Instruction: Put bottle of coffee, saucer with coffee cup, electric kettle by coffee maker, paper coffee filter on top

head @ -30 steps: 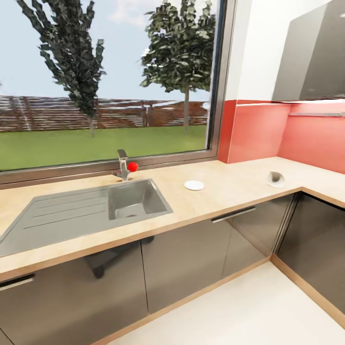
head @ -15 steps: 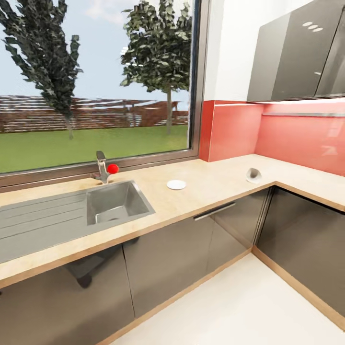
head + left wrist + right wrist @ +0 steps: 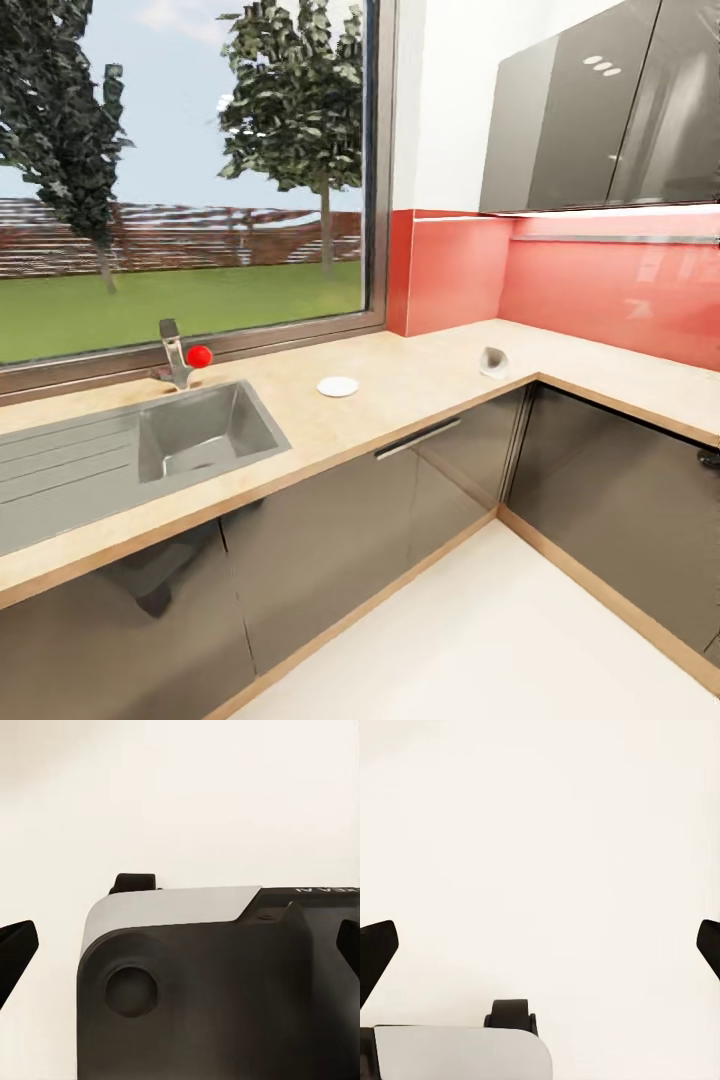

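The light beige countertop (image 3: 420, 385) runs under the window and turns a corner at the right, over dark grey cabinet fronts. The white saucer (image 3: 338, 386) lies flat on it, right of the sink. Near the corner sits a small white open-mouthed thing (image 3: 492, 361); it is too small to tell whether it is the paper coffee filter or the coffee cup. My left gripper (image 3: 180, 949) is open, its black fingertips (image 3: 15, 954) at the picture's edges and part of my own dark base behind. My right gripper (image 3: 540, 945) is open over pale floor. The coffee maker, bottle of coffee, kitchen shelf and electric kettle are out of view.
A grey inset sink (image 3: 205, 432) with a drainboard and a tap with a red knob (image 3: 199, 355) lies at the left. Dark glossy wall cabinets (image 3: 600, 110) hang over the red backsplash (image 3: 600, 285). Pale floor (image 3: 480, 630) spreads in front of the cabinets.
The whole head view has shifted left, so the camera has turned right. More of the right counter run and the wall cabinets shows. Nothing on the counter has moved.
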Controlling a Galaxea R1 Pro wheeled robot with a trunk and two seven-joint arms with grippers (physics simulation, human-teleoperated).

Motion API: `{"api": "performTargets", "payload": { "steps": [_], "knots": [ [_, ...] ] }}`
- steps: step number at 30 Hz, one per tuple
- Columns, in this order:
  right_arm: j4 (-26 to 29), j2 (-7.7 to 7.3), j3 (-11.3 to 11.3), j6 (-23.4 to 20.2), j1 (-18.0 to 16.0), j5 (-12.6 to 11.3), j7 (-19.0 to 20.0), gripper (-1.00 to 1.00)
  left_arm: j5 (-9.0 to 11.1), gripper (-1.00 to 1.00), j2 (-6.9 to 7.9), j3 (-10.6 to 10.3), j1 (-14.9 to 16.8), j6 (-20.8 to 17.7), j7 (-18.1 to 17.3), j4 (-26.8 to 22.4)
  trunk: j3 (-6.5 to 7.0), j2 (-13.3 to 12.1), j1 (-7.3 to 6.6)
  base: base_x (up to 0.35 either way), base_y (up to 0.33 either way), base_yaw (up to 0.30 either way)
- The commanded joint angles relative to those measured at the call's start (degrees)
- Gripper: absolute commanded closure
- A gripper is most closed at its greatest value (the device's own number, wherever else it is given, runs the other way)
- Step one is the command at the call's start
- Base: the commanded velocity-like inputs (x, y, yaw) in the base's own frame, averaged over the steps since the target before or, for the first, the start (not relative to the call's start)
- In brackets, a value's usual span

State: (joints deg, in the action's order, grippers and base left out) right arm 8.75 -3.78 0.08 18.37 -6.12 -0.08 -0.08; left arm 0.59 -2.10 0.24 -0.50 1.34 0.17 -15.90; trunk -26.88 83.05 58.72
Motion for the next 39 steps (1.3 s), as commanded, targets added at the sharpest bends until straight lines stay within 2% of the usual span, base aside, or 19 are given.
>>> {"api": "performTargets", "payload": {
  "steps": [1,11,39],
  "knots": [
    [-0.05,0.0,0.01,0.18,-0.03,-0.01,-0.01,-1.0,0.05,-1.0,-0.01,0.04,-0.03,0.07,0.02,-0.09,-0.05,0.02,0.01,0.103,-0.168,-0.029],
    [-0.05,0.0,0.01,0.18,-0.03,0.01,-0.01,-1.0,0.05,-1.0,-0.01,0.03,-0.03,0.07,0.01,-0.09,-0.05,0.02,0.01,0.152,-0.229,-0.006],
    [-0.05,-0.01,0.01,0.18,0.06,0.17,-0.01,-1.0,0.11,-1.0,-0.01,0.11,-0.03,0.07,0.01,-0.09,-0.05,0.02,0.01,0.253,-0.22,0.0]
  ]
}}
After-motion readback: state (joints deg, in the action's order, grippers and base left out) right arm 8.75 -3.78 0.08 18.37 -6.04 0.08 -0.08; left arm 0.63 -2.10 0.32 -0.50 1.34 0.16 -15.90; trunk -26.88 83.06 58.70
